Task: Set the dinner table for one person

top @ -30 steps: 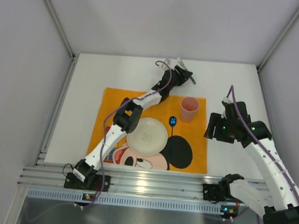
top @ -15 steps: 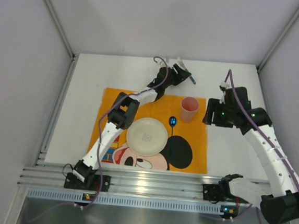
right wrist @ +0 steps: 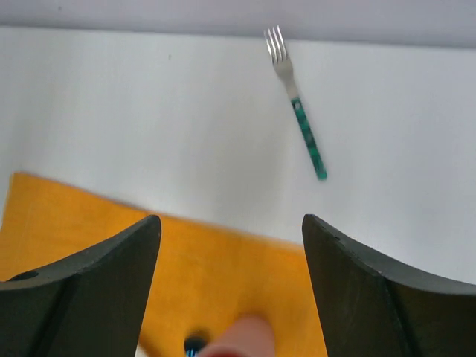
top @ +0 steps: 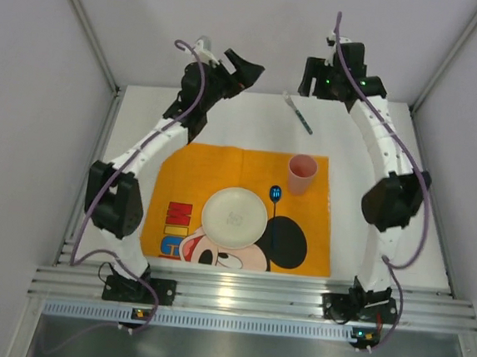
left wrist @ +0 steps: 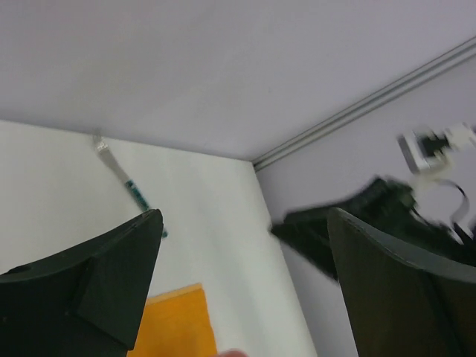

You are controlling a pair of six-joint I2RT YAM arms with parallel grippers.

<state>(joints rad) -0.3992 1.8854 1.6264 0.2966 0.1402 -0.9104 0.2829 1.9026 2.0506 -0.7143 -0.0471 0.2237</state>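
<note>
The white dinner table (top: 137, 149) carries an orange Mickey Mouse mat (top: 185, 170). On the mat are a cream plate (top: 234, 214), a pink cup (top: 302, 174) and a blue spoon (top: 276, 193). A green-handled fork (top: 298, 114) lies on bare table behind the mat; it also shows in the left wrist view (left wrist: 123, 178) and in the right wrist view (right wrist: 297, 104). My left gripper (top: 247, 66) is open and empty, high at the back, left of the fork. My right gripper (top: 309, 73) is open and empty, high above the fork; cup (right wrist: 242, 335) and spoon (right wrist: 195, 346) show below it.
Grey walls close the back and both sides. A ribbed aluminium rail (top: 236, 297) runs along the near edge with both arm bases. The two raised grippers face each other closely at the back; the right arm (left wrist: 372, 219) shows in the left wrist view.
The left gripper has left the fork and swung up and to the left. The right arm has swung from the right side up to the back. The fork stays on the table.
</note>
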